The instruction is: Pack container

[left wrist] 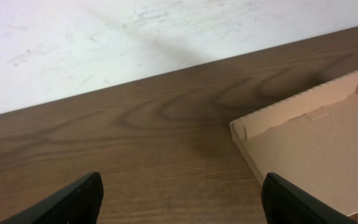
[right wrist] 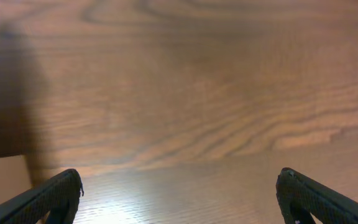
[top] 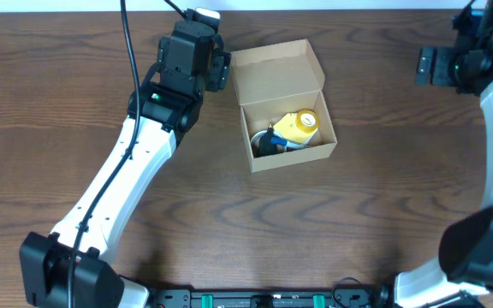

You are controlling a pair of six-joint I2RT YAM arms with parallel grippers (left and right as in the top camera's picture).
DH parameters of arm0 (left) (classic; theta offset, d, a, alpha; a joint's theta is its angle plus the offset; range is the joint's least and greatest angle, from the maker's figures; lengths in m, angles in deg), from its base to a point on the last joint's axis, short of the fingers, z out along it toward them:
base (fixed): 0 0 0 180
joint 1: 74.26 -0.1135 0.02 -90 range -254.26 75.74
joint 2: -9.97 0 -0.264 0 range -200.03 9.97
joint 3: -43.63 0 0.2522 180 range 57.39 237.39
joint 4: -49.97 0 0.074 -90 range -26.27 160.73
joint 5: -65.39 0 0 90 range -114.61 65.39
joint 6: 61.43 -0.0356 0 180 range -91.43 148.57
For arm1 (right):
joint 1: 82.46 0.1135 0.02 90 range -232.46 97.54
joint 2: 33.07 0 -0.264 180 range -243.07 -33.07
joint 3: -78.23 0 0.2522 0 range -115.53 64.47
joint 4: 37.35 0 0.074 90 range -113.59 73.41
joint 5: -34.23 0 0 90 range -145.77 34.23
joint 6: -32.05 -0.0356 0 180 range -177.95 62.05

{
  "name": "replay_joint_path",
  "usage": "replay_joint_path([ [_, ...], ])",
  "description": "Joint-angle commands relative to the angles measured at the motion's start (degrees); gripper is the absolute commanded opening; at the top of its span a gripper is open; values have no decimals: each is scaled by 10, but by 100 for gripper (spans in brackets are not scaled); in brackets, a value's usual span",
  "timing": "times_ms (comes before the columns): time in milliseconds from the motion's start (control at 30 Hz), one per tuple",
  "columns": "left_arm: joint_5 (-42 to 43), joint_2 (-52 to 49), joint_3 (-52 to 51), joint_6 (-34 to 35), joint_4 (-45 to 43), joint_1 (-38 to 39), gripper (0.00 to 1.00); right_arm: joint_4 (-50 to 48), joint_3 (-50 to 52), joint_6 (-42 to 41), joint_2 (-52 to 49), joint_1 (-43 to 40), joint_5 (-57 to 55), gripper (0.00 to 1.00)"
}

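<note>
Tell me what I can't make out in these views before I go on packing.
- Overhead: the dark items beside the yellow piece in the container are too small and shadowed to identify.
- Left wrist: the container's inside is cut off by the frame edge; only its lid shows.
- Right wrist: blurred table and a corner of the container only.

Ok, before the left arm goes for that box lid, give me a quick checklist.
1. Lid folded back, nothing on it: ok.
2. Yellow item and dark item inside the container: ok.
3. Contents below the rim: cannot tell.
4. Left gripper open, empty, beside the lid: ok.
5. Right gripper open, empty, away from the container: ok.
</note>
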Motion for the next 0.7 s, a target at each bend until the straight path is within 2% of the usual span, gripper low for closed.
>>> replay_joint_path([
  [0,-4,7,16,7,2,2,83,-16,0,31,21,25,22,99],
  [233,0,7,16,7,7,2,83,-64,0,162,-7,31,249,99],
  [300,0,7,16,7,21,2,83,-64,0,175,-12,32,265,80],
  [400,0,7,16,7,26,2,83,-57,0,175,-20,44,259,43],
  [533,0,7,16,7,25,2,83,-15,0,177,-28,80,219,43],
  [667,0,7,16,7,25,2,82,21,0,188,-32,120,215,24],
])
